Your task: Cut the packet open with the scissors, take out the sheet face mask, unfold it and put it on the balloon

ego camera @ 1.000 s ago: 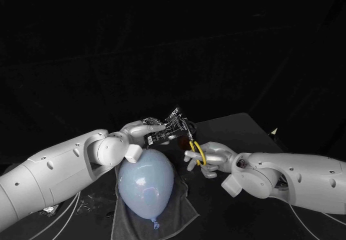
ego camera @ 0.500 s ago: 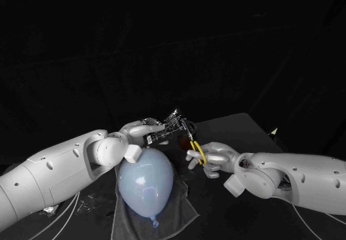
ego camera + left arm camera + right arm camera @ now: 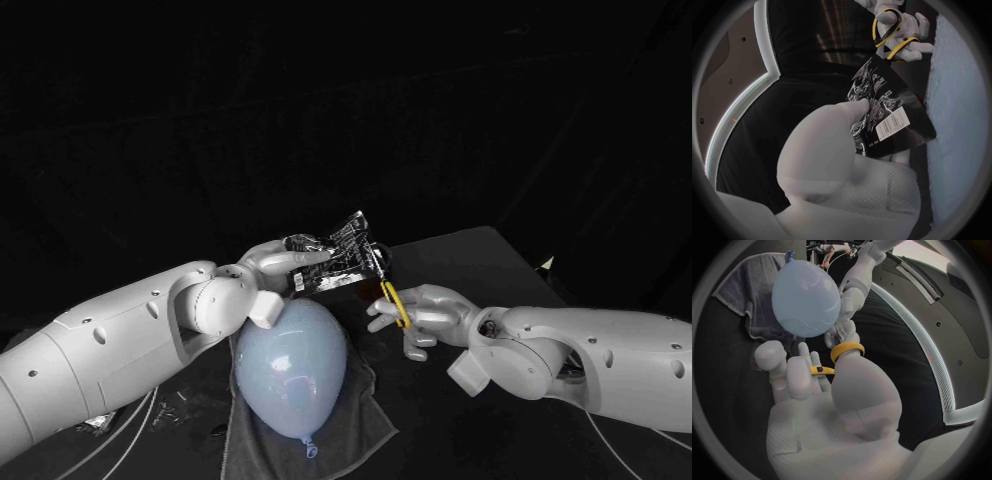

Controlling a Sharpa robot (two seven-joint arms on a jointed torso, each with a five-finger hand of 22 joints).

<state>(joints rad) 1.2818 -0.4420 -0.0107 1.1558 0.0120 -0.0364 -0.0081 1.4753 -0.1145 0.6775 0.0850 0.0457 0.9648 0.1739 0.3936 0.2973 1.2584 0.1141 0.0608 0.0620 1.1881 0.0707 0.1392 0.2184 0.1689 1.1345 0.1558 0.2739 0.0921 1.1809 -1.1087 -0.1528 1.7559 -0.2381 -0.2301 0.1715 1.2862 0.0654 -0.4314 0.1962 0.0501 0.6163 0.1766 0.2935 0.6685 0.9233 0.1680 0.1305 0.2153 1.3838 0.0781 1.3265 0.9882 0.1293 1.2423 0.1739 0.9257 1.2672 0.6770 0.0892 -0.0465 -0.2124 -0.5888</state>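
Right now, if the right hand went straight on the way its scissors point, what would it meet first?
Most likely the packet the left hand holds; the scissors in the right hand point at its edge, though depth is unclear.

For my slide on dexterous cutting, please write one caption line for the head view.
The left hand holds the packet up near the balloon, and the right hand holds the yellow-handled scissors close to its edge.

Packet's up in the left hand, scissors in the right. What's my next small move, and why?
Probably close the scissors across the packet: the left hand holds it up, the right hand has the blades beside its edge, and it looks unopened.
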